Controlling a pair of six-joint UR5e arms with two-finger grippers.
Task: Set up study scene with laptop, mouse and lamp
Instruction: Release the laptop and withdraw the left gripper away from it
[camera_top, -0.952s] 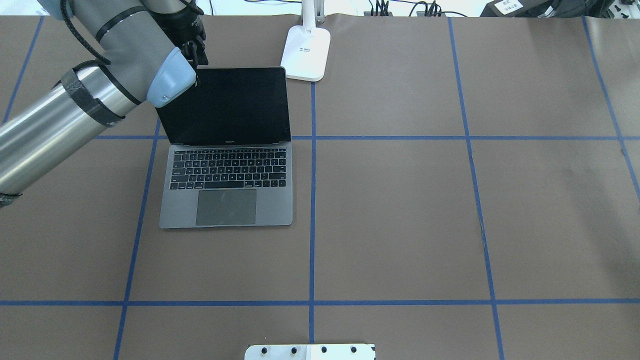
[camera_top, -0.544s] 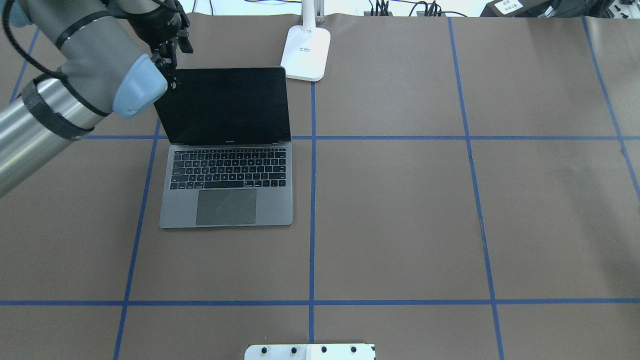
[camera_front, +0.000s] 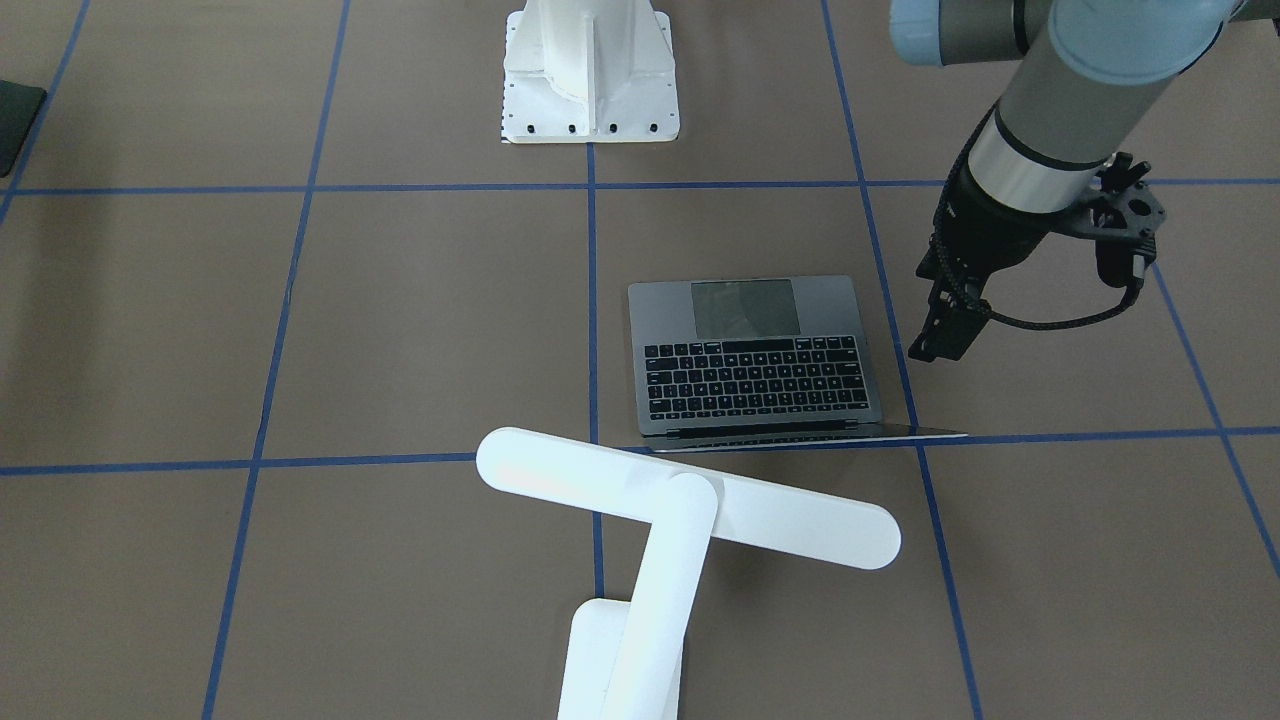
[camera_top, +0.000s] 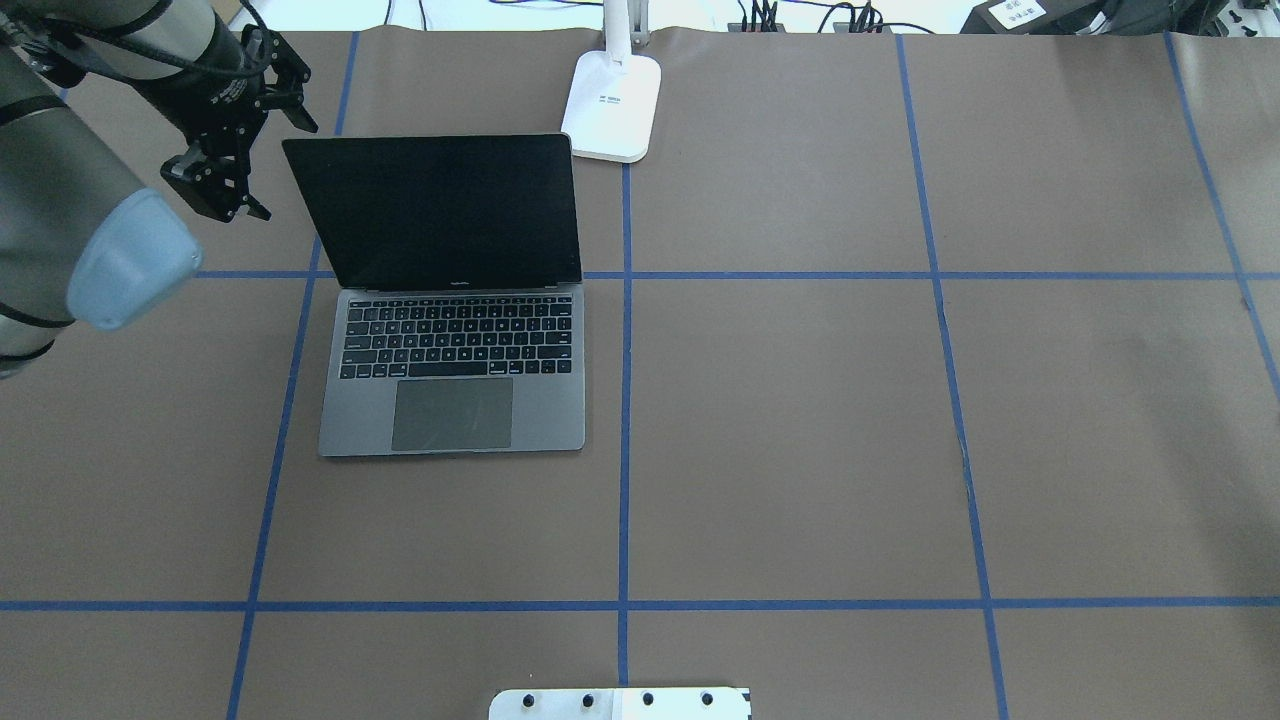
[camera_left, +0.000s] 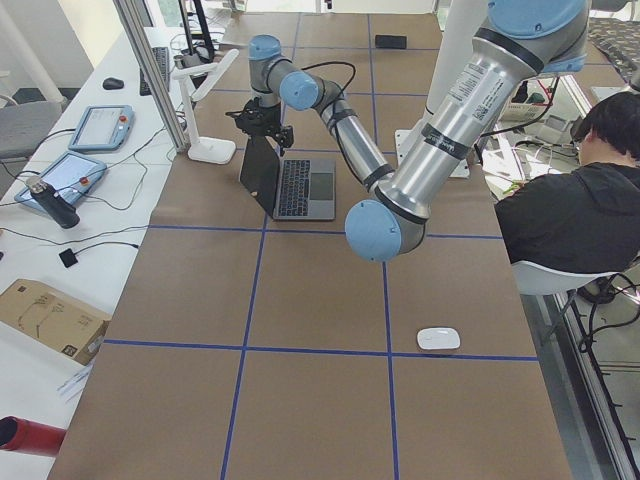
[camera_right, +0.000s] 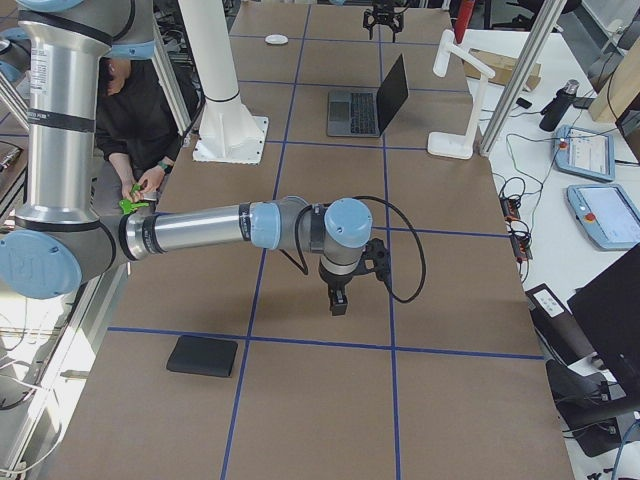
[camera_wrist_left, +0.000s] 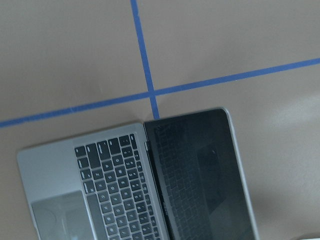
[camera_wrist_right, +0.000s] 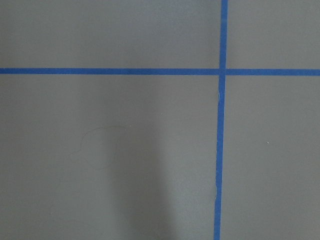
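Left tool (camera_top: 222, 200) has let go of the laptop's (camera_top: 455, 370) top screen corner, where it was half a second ago. Now it hangs just off to the left of the lid, touching nothing. Its fingers are wide apart.

The laptop sits open on the desk (camera_top: 800, 450), screen up and keyboard facing the robot. The lamp (camera_top: 612, 100) stands right behind its far right corner, so I'd call those two done.

That leaves the mouse (camera_left: 438, 339). It's well apart from the laptop, out toward the robot's left end of the desk and a bit closer to the robot's side. It looks like its long axis runs across the desk, but it's tiny in frame.

The left arm is clearly nearer. The right tool (camera_right: 338, 303) hovers over bare desk way down the other end, and I can't tell whether it's open or closed. My guess is the left one swings back for the mouse.
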